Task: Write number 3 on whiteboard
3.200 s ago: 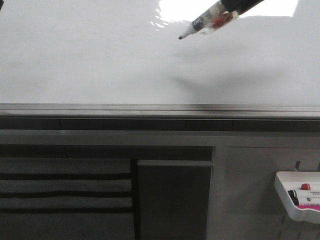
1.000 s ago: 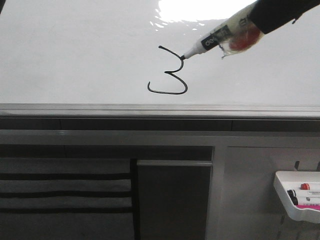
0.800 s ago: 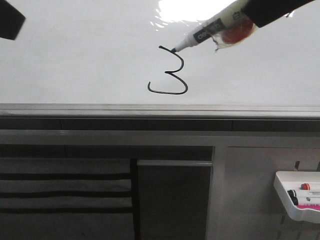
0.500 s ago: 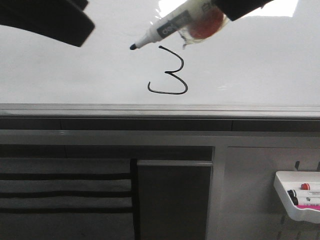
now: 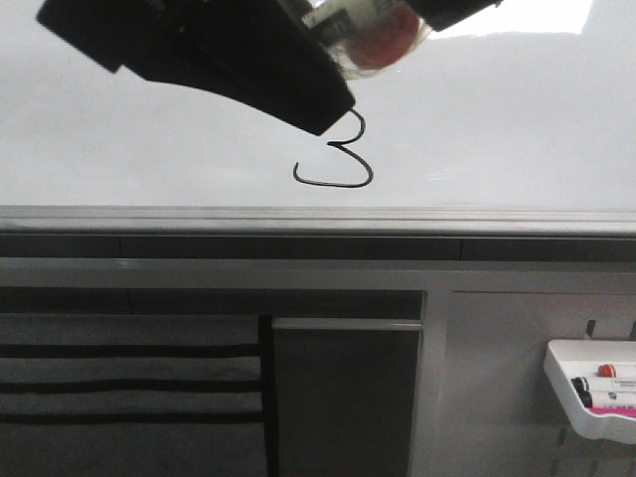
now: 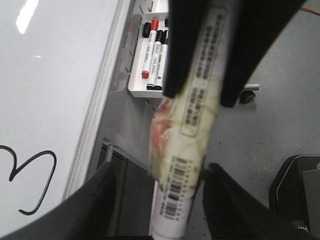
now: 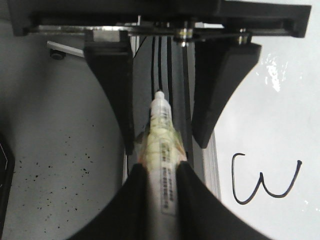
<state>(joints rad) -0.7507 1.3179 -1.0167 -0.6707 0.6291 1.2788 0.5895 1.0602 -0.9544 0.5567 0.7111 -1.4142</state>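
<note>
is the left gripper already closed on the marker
No, in the right wrist view the left gripper has its jaws spread either side of the marker, which the right gripper holds.

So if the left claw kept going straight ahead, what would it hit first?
The marker: its end sits between the fingers of the open left gripper. Next comes the right gripper holding it, though depth is unclear.

From the front I lose the top stroke of the number 3 [image 5: 338,159] behind the left gripper [image 5: 238,60], itself cut off by the frame's top edge. The marker [image 5: 363,30] shows only as a blurred patch there, its tip hidden. The marker tray [image 5: 586,393] runs off the lower right.
</note>
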